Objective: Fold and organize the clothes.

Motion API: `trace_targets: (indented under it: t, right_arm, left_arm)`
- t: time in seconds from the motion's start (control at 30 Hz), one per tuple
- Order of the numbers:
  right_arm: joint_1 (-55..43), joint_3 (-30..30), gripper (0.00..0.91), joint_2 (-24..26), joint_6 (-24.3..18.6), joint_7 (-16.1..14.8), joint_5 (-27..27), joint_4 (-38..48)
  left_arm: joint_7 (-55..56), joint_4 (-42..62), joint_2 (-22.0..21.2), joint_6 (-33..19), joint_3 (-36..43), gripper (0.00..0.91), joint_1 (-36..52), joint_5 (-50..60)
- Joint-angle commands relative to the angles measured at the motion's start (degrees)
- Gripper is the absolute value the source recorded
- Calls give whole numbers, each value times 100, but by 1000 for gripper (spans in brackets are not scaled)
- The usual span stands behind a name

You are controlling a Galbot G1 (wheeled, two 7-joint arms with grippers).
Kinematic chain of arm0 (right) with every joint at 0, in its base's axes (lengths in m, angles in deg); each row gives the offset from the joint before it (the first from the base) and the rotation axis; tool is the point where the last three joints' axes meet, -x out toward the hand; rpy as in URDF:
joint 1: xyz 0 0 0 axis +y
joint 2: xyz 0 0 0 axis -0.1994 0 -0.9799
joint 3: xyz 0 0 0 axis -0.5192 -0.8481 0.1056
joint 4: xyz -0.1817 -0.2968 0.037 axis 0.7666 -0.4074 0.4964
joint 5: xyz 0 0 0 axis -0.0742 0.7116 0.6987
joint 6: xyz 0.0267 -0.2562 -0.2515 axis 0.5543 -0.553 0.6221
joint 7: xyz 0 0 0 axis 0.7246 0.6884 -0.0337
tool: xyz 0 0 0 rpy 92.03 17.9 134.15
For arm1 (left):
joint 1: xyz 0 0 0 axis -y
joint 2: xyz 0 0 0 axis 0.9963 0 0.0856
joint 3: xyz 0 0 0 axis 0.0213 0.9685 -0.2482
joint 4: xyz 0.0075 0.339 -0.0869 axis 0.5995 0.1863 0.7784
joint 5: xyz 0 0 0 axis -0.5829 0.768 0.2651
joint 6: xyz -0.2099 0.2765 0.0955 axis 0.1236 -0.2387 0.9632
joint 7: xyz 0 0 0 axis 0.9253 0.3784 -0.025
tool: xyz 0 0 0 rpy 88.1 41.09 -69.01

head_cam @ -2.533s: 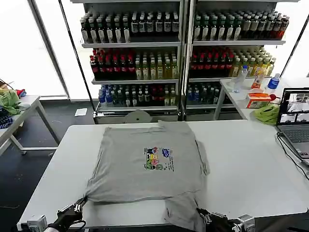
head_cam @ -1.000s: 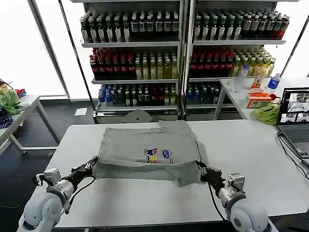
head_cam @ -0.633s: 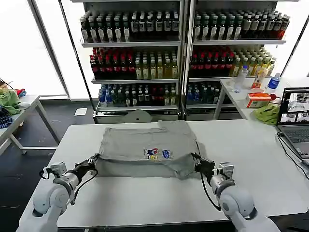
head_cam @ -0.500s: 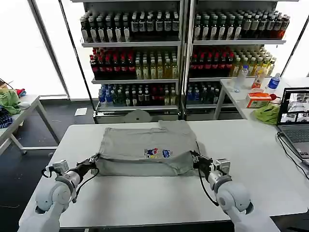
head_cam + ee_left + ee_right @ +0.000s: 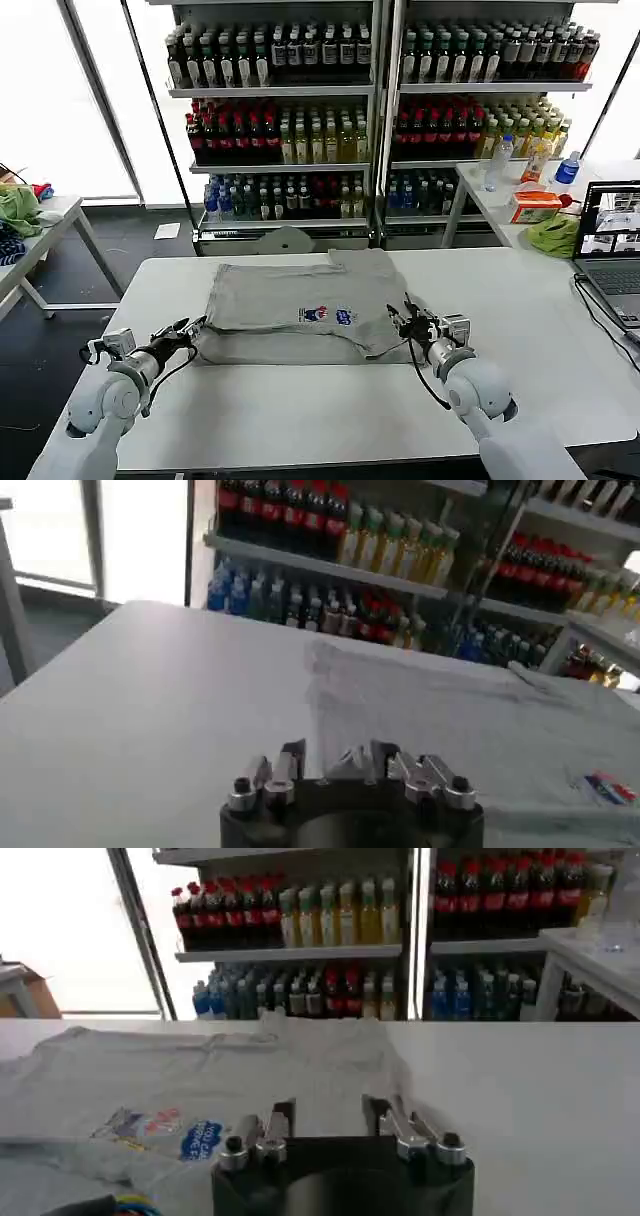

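Observation:
A light grey shirt (image 5: 290, 295) lies on the white table (image 5: 300, 410), folded with only its near part laid up, so the multicoloured print (image 5: 328, 316) sits close to the near fold. My left gripper (image 5: 186, 327) rests low at the shirt's near left corner, open, with the cloth (image 5: 450, 710) spread just ahead of it (image 5: 335, 755). My right gripper (image 5: 402, 318) sits at the near right corner, open and holding nothing (image 5: 328, 1110), while the shirt (image 5: 180, 1078) lies beyond it, its print (image 5: 165, 1128) to the left.
A laptop (image 5: 610, 245) with cables stands at the table's right edge. A side table behind it holds a green cloth heap (image 5: 552, 237), a box and bottles. Another green heap (image 5: 18, 208) lies on a table at far left. Bottle shelves (image 5: 380, 110) fill the back.
Both grippers carried the shirt's near hem from the table's front edge up over the shirt, folding up only its near part. They now stand open at the fold's corners with the cloth released.

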Motion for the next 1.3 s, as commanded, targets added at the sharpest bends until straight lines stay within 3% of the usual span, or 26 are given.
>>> trace_targets:
  t: [0.03,0.4,0.8,0.87,0.9,0.93,0.97,1.0,1.3]
  right_arm:
    - [360,87,907,106,10,1,20,-354]
    - [1475,668,907,475,187,173,-157,-1283]
    - [1556,529,907,277,326,577,-300,-1089]
    - [1601,550,615,276,322,614,-388,-1051]
    - [1615,551,353,271,325,630,-407,-1046]
    - [1626,548,151,265,328,647,-414,-1038]
    - [1633,538,30,256,328,655,-414,-1018]
    - [1627,533,0,241,323,663,-417,-997]
    - [1481,374,0,156,332,795,-509,-855]
  left_arm:
    - [-13,-432,147,-2,-194,907,-380,39]
    - [-61,-1127,124,0,-332,907,-1445,316]
    - [-197,-849,-67,-1,-63,907,-1312,328]
    - [-214,-815,-98,-2,-40,907,-1292,330]
    - [-221,-796,-103,-3,-36,907,-1282,330]
    - [-223,-776,-110,-3,-33,907,-1272,328]
    - [-227,-752,-112,-4,-32,907,-1262,328]
    - [-229,-745,-110,-4,-33,907,-1259,328]
    - [-287,-615,-51,-1,-27,907,-1226,220]
